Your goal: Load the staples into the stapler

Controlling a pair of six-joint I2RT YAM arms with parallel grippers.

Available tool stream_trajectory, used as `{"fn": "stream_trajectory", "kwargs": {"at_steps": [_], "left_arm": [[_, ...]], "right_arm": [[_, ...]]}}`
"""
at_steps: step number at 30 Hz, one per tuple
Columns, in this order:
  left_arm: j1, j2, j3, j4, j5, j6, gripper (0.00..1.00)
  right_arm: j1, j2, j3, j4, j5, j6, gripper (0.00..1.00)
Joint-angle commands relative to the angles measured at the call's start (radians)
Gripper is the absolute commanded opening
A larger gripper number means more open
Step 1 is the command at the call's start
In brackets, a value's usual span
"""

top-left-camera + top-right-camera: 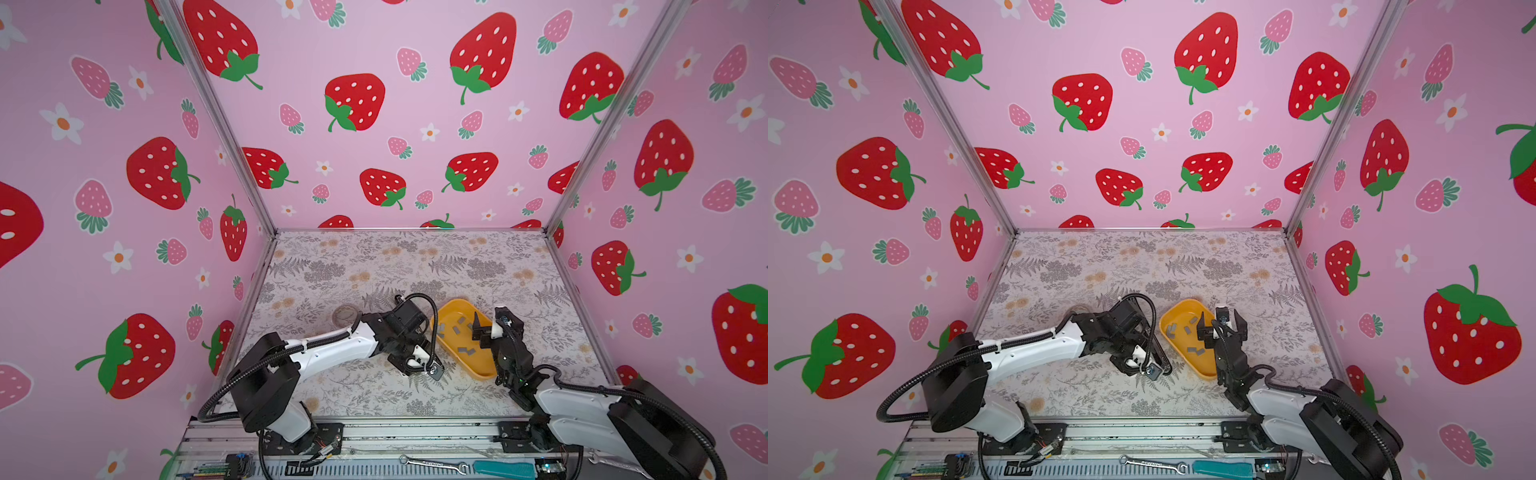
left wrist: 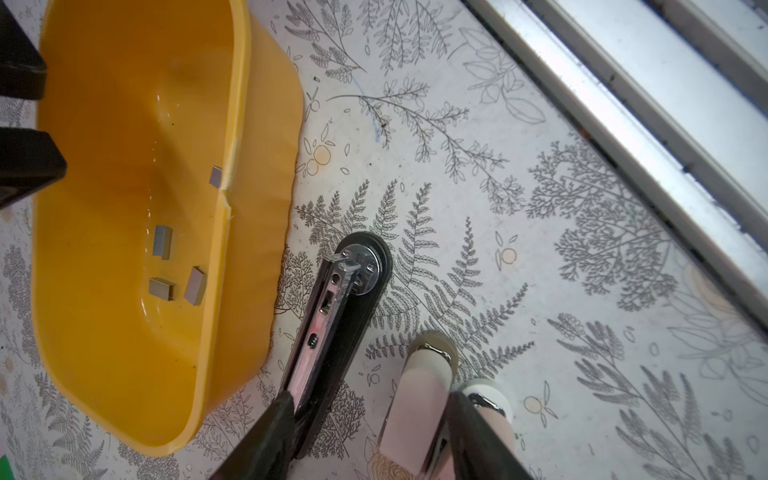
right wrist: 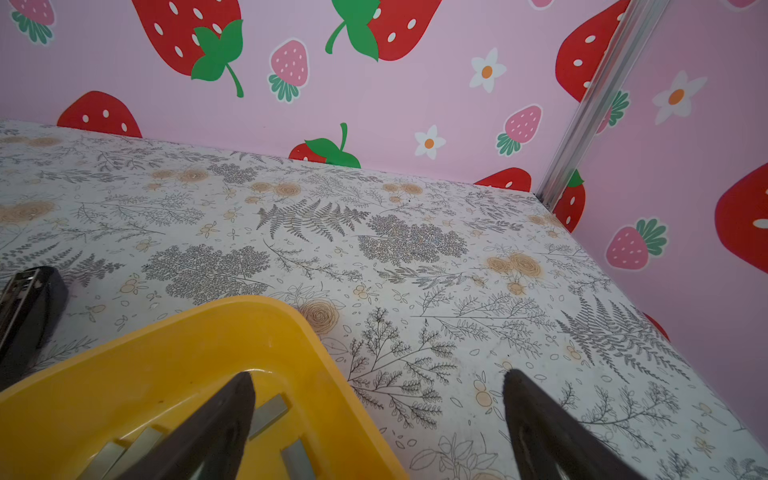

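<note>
Right hand [image 1: 1221, 322], spread wide, hangs over the yellow plastic tray [image 3: 249, 301], short flat grey metal staples [image 3: 270, 411] just beneath one finger [image 3: 216, 424]; left hand [image 2: 370, 411] pinches the open black-and-pink stapler [image 2: 332, 307].

Both top views look down from high over the table [image 1: 374, 266]; wrist views, close-in, share the yellow tray [image 2: 262, 145].

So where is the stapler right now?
The left wrist view shows the stapler open in the left hand, right beside the yellow tray; in both top views that is near the middle, just left of the tray.
</note>
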State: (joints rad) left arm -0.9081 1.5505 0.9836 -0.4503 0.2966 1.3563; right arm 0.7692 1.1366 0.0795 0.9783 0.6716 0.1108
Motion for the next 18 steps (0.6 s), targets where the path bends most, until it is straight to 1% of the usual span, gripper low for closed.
{"fn": "stream_trajectory", "kwargs": {"at_steps": [1,5,12,18], "left_arm": [[-0.003,0.007,-0.014,-0.055,0.027,0.023,0.61],[-0.004,0.032,0.004,-0.068,0.032,0.023,0.60],[-0.009,0.091,0.037,-0.078,0.003,0.022,0.56],[-0.009,0.116,0.053,-0.077,-0.014,0.023,0.49]], "right_arm": [[-0.007,0.006,0.025,0.007,0.008,0.012,0.95],[-0.007,0.001,0.020,0.009,0.009,0.013,0.95],[-0.007,0.015,0.028,0.007,0.008,0.013,0.95],[-0.007,0.015,0.026,0.006,0.005,0.013,0.95]]}}
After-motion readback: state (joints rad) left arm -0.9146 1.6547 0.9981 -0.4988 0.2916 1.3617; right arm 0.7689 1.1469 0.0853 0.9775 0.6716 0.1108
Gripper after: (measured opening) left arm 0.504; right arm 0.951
